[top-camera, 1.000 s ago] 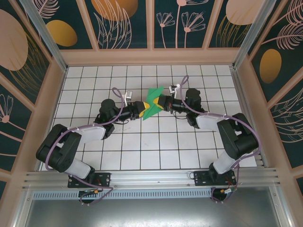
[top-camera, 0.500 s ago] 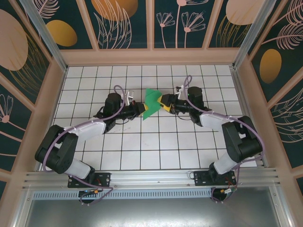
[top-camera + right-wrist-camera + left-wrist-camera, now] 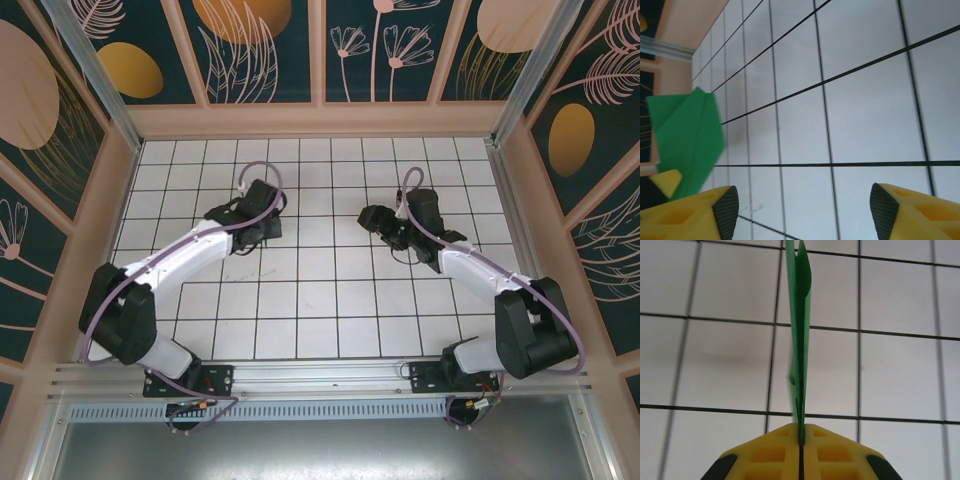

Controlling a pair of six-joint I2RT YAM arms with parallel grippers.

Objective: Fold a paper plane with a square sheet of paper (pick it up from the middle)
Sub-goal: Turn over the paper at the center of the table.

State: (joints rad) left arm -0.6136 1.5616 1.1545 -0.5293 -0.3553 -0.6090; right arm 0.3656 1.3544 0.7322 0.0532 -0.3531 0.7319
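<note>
The left hand [image 3: 801, 435] is pinched shut on one edge of the paper plane [image 3: 800, 315], which stands edge-on over the white gridded desk [image 3: 715, 365]. The right hand [image 3: 805, 200] gapes wide, holding nothing, the plane off to its side. Thin, smooth green paper in flat creased layers: so slight a nip may let it slip, or sag and spring its folds.

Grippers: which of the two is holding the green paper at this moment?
The left gripper: its jaws are shut on the edge of the folded green paper. The right gripper has its jaws wide apart, gripping nothing.
</note>
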